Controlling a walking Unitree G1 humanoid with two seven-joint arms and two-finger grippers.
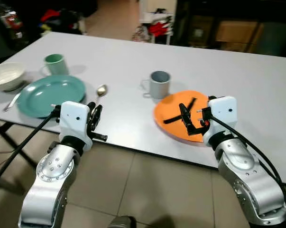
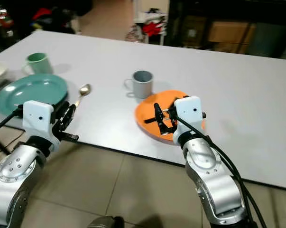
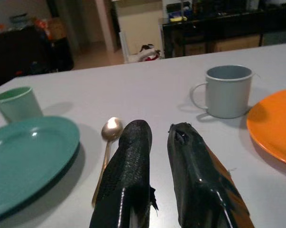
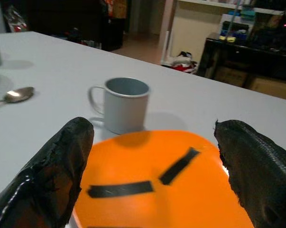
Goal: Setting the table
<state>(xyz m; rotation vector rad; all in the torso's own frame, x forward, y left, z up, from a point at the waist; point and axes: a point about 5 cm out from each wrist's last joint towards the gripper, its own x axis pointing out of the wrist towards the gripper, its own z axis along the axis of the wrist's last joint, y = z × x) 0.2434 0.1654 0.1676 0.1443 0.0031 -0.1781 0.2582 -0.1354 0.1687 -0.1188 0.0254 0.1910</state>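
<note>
A white rectangular tabletop (image 1: pixel 133 61) carries a round orange plate (image 1: pixel 173 116) at four o'clock, with a grey metal mug (image 1: pixel 159 84) just beside it at its eleven o'clock; a round teal plate (image 1: pixel 50 95) lies at eight o'clock, a green mug (image 1: pixel 54 64) behind it, a cream bowl (image 1: pixel 5 76) at nine o'clock; a metal spoon (image 1: pixel 99 92) lies beside the teal plate; the left hand (image 1: pixel 96 118) hovers at the near edge, fingers close together; the right hand (image 1: pixel 186 118) hangs over the orange plate, fingers apart.

Orange plate (image 1: pixel 180 118) in front of grey mug (image 1: pixel 159 84), spoon (image 1: pixel 99 92) beside teal plate (image 1: pixel 50 95)
</note>
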